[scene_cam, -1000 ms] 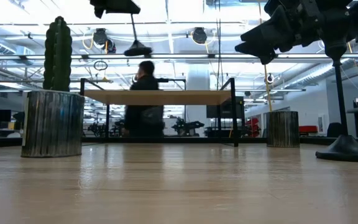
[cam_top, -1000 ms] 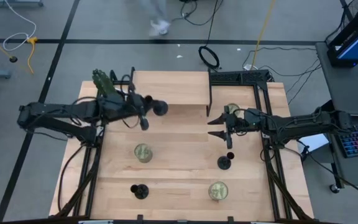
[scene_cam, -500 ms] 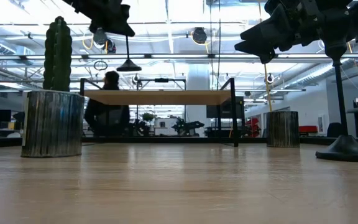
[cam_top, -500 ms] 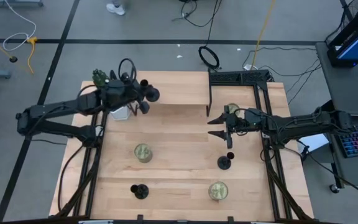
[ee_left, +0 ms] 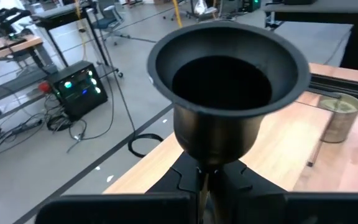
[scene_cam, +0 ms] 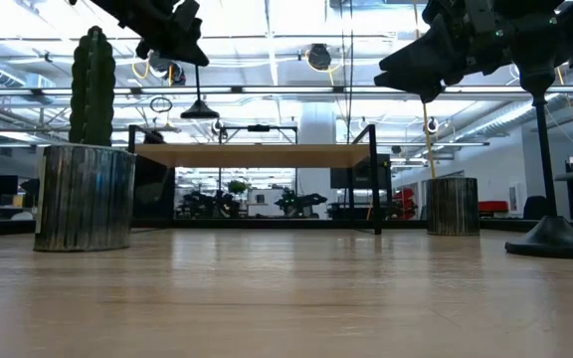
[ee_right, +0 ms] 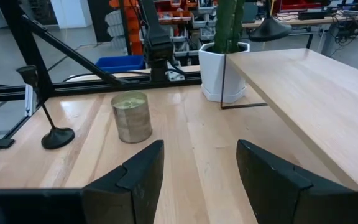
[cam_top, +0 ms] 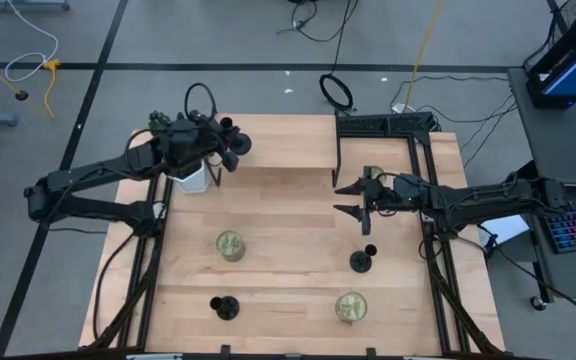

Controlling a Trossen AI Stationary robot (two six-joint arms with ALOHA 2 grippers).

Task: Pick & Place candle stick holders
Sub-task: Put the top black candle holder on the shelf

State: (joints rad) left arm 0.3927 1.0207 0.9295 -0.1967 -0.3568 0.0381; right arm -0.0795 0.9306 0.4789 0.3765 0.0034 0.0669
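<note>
Carried farther toward the far left corner since a second ago, the held candle stick holder (cam_top: pixel 232 146) now hangs above the far left end of the raised shelf (cam_top: pixel 288 140), just beside the plant in its white pot (cam_top: pixel 190 176). The left claw (cam_top: pixel 211 148) is pinched tight on its thin stem, with the cup (ee_left: pixel 229 74) tipped toward the wrist camera and the round base pointing away. The left arm reaches in from the left edge and bends across the pot, lifted well above the worktop (cam_top: pixel 288 290).

A second holder (cam_top: pixel 362 260) stands upright on the worktop at the right, near the right claw (cam_top: pixel 353 198), which hovers above the boards with its fingers (ee_right: pixel 135 174) spread and nothing between them; that arm stretches in level from the right and has barely shifted. A third holder (cam_top: pixel 224 306) stands at the near left.

Three greenish-gold jars sit around them: one (cam_top: pixel 230 244) left of centre, one (cam_top: pixel 351 306) near right, and one (cam_top: pixel 373 176) at the far right, partly behind the right arm.
</note>
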